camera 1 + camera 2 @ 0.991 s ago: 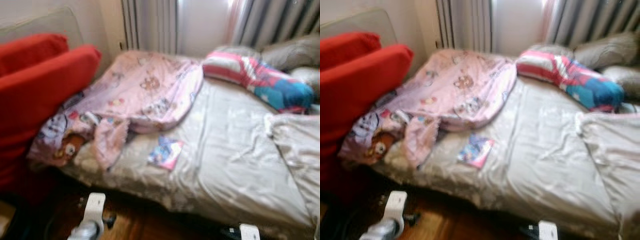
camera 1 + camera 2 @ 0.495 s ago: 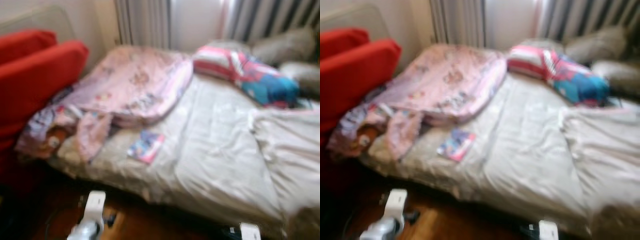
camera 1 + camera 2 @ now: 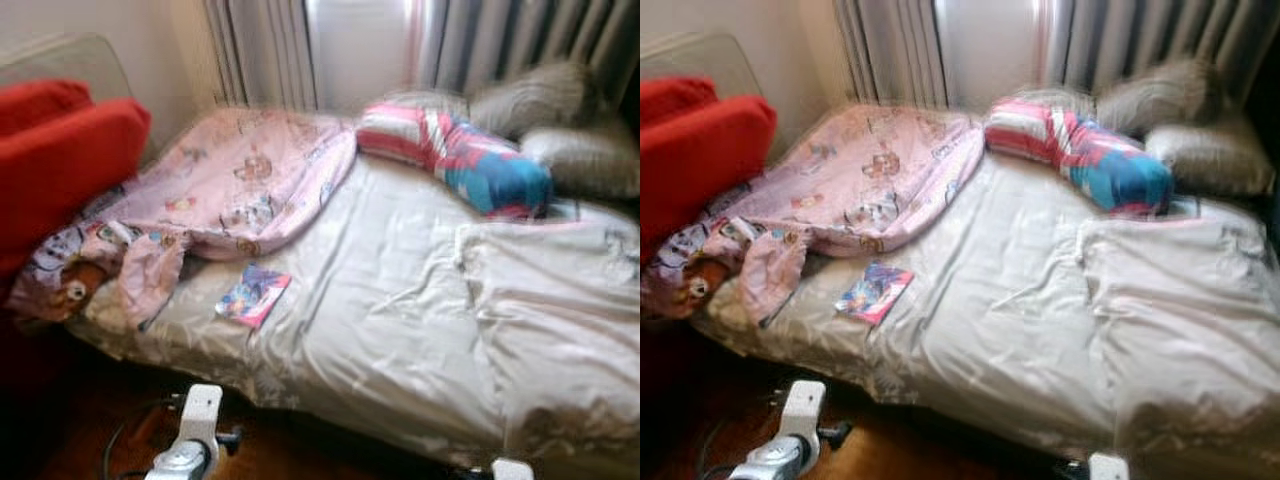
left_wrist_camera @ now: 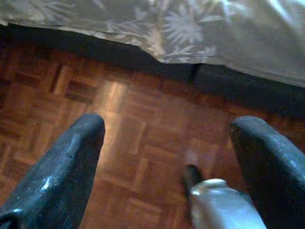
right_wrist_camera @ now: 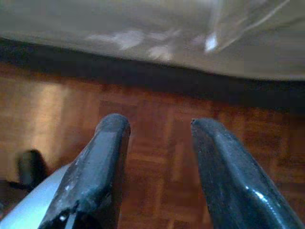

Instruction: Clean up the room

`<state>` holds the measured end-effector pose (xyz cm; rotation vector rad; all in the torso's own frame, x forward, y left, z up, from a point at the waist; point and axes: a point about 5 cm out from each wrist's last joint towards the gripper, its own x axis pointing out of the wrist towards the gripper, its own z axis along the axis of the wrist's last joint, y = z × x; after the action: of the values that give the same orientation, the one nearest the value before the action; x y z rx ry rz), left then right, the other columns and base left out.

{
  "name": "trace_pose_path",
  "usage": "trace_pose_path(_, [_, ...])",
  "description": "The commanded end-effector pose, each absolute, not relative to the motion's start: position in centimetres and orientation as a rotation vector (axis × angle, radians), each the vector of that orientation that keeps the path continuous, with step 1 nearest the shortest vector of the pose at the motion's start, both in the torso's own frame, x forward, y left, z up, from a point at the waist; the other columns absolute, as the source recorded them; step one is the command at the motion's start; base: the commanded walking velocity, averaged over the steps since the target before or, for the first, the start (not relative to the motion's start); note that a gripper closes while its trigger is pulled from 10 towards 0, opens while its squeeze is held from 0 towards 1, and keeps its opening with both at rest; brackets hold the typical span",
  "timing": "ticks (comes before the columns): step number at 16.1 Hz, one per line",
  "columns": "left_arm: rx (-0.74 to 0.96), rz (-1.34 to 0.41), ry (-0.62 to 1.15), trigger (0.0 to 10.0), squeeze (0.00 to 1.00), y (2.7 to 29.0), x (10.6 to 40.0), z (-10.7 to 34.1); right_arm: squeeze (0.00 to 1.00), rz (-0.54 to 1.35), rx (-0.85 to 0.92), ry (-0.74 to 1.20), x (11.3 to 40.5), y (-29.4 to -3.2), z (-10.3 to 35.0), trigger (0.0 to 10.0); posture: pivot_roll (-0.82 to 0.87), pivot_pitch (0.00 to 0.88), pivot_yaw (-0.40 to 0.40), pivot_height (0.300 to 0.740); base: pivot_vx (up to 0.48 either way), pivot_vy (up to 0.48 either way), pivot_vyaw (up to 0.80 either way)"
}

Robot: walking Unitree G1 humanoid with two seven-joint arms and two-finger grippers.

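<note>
I see the pink blanket (image 3: 230,185) bunched on the bed's (image 3: 400,300) left, w/ a small book (image 3: 252,295) beside it. Both need tidying. Left claw (image 4: 167,157) & right claw (image 5: 157,162) hang low over the floor (image 4: 143,124), open, holding nothing.

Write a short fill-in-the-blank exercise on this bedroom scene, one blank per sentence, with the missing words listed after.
1. The small colourful booklet lies on the ____.
2. The pink cartoon-print blanket is spread over the bed's ____ side, by the robot's own sides.
3. The cushion beside the bed is ____ in colour.
4. Under the left gripper the floor is wooden ____.

Missing words: bed; left; red; parquet
</note>
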<state>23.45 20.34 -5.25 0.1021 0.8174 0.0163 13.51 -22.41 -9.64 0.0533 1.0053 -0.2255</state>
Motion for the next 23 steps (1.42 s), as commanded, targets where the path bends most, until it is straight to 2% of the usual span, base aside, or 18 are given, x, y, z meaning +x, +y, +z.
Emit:
trace_pose_path(1, [0.131,0.023,0.838,10.0,0.0,21.15,23.04,-5.38,0.0,-0.21,0.069,0.997,13.91,-21.72,-9.64,10.0,0.06,0.0,0.025,0.74,0.0,-0.319,0.0])
trace_pose_path(3, [0.132,0.022,0.838,10.0,0.0,21.15,23.06,-5.37,0.0,-0.211,0.076,1.003,13.87,-21.68,-9.68,10.0,0.06,0.0,0.024,0.74,0.0,-0.319,0.0])
trace_pose_path(9, [0.134,0.021,0.838,10.0,0.0,21.16,23.08,-5.36,0.0,-0.202,0.075,0.999,13.94,-21.64,-9.65,10.0,0.06,0.0,0.022,0.74,0.0,-0.32,-0.73])
trace_pose_path(20, [0.13,0.024,0.838,10.0,0.0,21.13,23.03,-5.39,0.0,-0.199,0.078,0.978,14.05,-21.68,-9.55,10.0,0.06,0.0,0.016,0.74,0.0,-0.312,0.0])
trace_pose_path(23, [0.11,0.021,0.827,10.0,0.0,21.04,23.07,-5.36,0.0,-0.201,0.077,0.965,14.13,-21.72,-9.48,10.0,0.05,0.0,0.017,0.74,0.0,0.0,0.0])
